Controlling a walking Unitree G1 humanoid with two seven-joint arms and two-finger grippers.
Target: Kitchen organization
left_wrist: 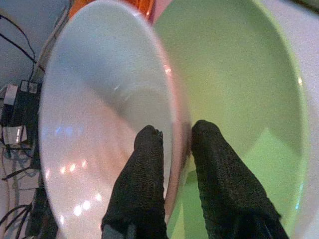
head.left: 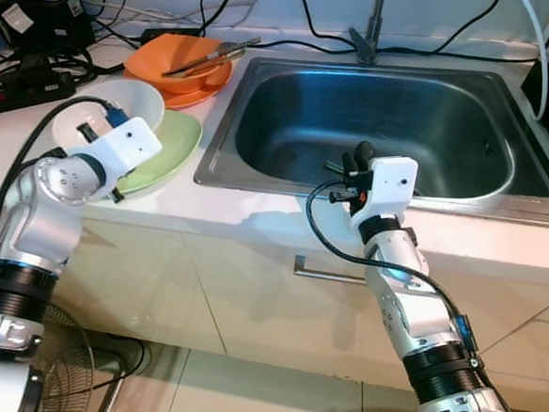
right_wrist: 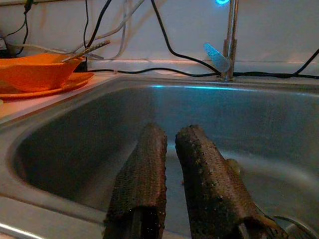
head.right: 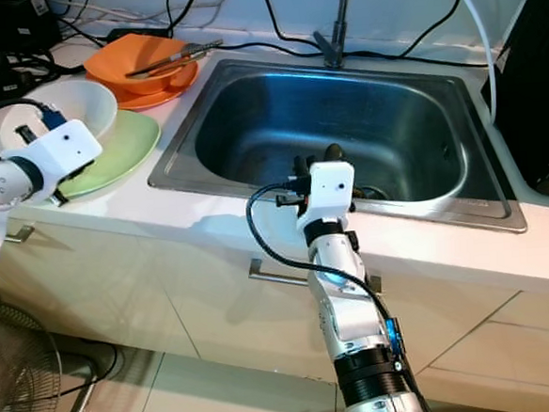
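A white kitchen counter (head.left: 256, 217) runs across the scene with a stainless steel sink (head.left: 382, 123) set into it, a tap (head.left: 372, 20) at the basin's 12 o'clock and black cables trailing along the back wall. Below are pale cabinet fronts with a metal drawer handle (head.left: 322, 273).

At the sink's 9 o'clock stands a stack of dishes: a white bowl (head.left: 126, 101) sitting on a light green plate (head.left: 180, 142). Beyond them, at about 11 o'clock from the sink, an orange bowl (head.left: 175, 60) rests on an orange plate (head.left: 191, 94), with metal cutlery (head.left: 212, 58) lying across the bowl.

The left gripper (left_wrist: 174, 142) is at the white bowl's near rim. In the left wrist view its two black fingers (left_wrist: 142, 169) straddle that rim, one inside the bowl and one outside over the green plate, closed down on the edge.

The right gripper (head.left: 356, 158) is over the sink's front edge at 6 o'clock, pointing into the basin. In the right wrist view its fingers (right_wrist: 144, 174) stand close together with a narrow gap between them and nothing held. Something small lies on the basin floor near them, too unclear to name.
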